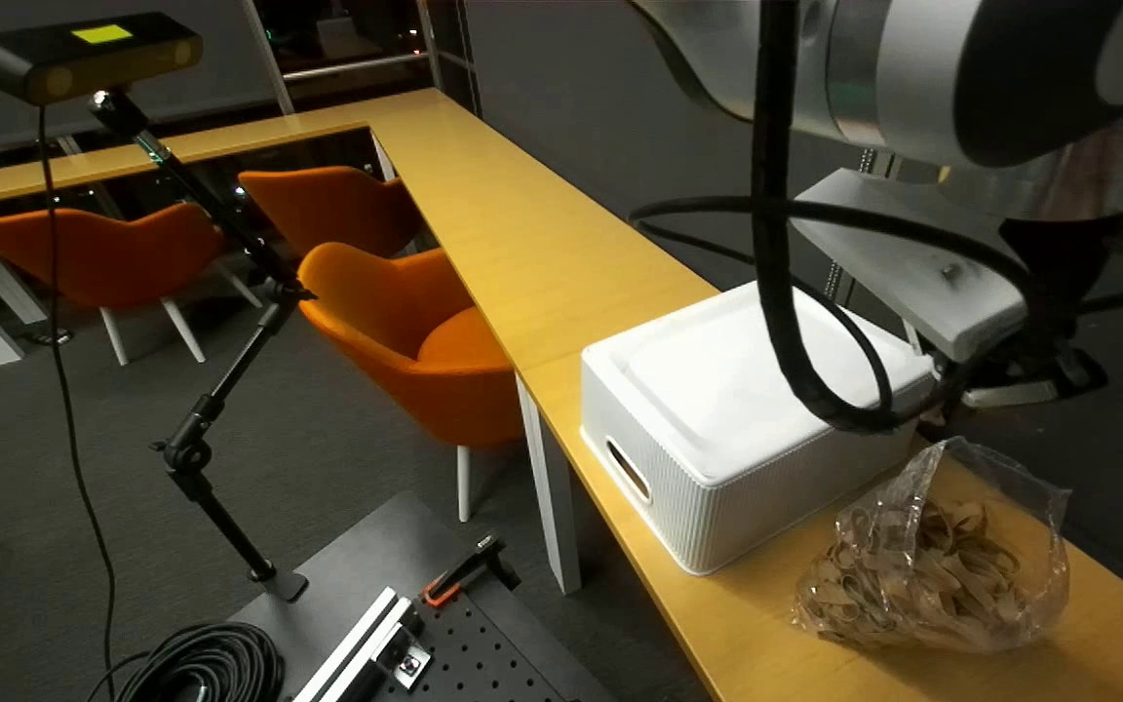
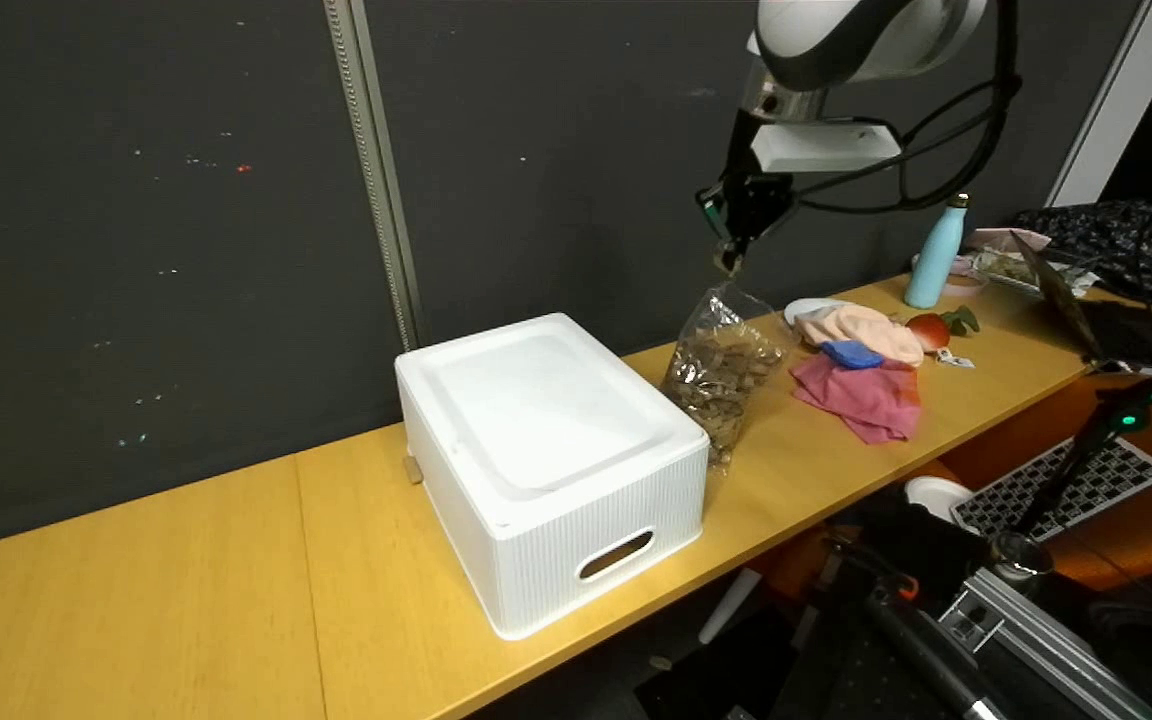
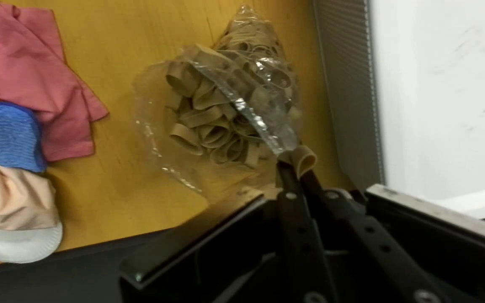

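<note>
Wrist view's showing me the gripper [image 3: 296, 170] pinching a rubber band [image 3: 300, 155] — jaws almost meeting, probably since it's so thin. Clear bag [image 3: 240, 103] is sitting on the table [image 3: 112, 181] beside the white box [image 3: 449, 105], peaking toward the grip — can't tell if its rim's caught too.

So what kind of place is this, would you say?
Most likely an office or shared workspace, judging by the orange armchairs beside a long wooden table. A two-lens camera on a jointed stand hints that it doubles as a robotics lab.
</note>
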Action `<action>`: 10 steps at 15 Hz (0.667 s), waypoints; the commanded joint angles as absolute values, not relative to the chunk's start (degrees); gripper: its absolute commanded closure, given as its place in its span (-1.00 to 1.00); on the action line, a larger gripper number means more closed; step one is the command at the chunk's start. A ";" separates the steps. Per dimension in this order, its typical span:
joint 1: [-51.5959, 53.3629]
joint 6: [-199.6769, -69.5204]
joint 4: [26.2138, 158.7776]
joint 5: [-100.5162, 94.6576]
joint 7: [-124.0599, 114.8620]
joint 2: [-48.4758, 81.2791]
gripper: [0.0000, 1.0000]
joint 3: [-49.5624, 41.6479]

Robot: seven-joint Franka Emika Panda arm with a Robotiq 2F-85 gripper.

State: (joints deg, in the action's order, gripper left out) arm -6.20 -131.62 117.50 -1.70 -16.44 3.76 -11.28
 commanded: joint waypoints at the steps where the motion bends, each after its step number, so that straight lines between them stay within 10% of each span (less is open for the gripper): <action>1: -9.08 -131.91 120.82 -2.26 -16.97 2.06 0.98 -12.24; 10: -10.66 -131.98 116.13 -1.47 -16.28 11.79 0.98 -12.32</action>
